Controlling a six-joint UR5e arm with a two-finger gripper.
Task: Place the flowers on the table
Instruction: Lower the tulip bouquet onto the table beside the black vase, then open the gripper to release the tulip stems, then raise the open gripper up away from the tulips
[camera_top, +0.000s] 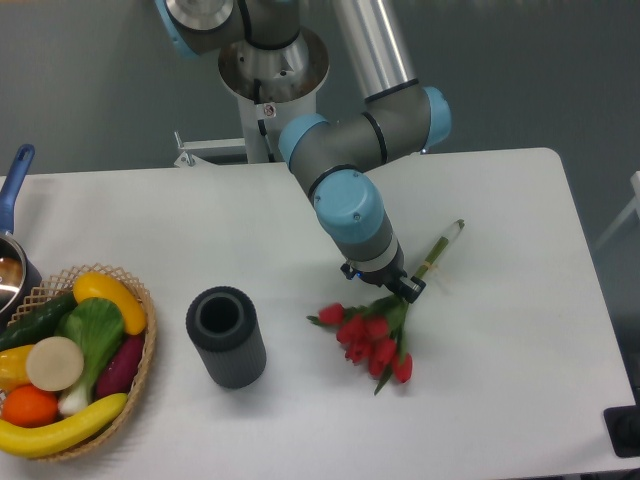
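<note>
The flowers (372, 343), a bunch of red tulips with green leaves, are right of the middle of the white table (500, 340). Their heads point toward the front and look to be resting on the surface. Their long green stems run up and to the right, ending near the far right. My gripper (398, 287) points down right over the stems, just behind the tulip heads. The wrist hides most of the fingers, so I cannot tell whether they grip the stems.
A black ribbed cylinder vase (226, 336) stands upright left of the flowers. A wicker basket (146, 352) of fruit and vegetables sits at the front left. A pot with a blue handle (14, 190) is at the left edge.
</note>
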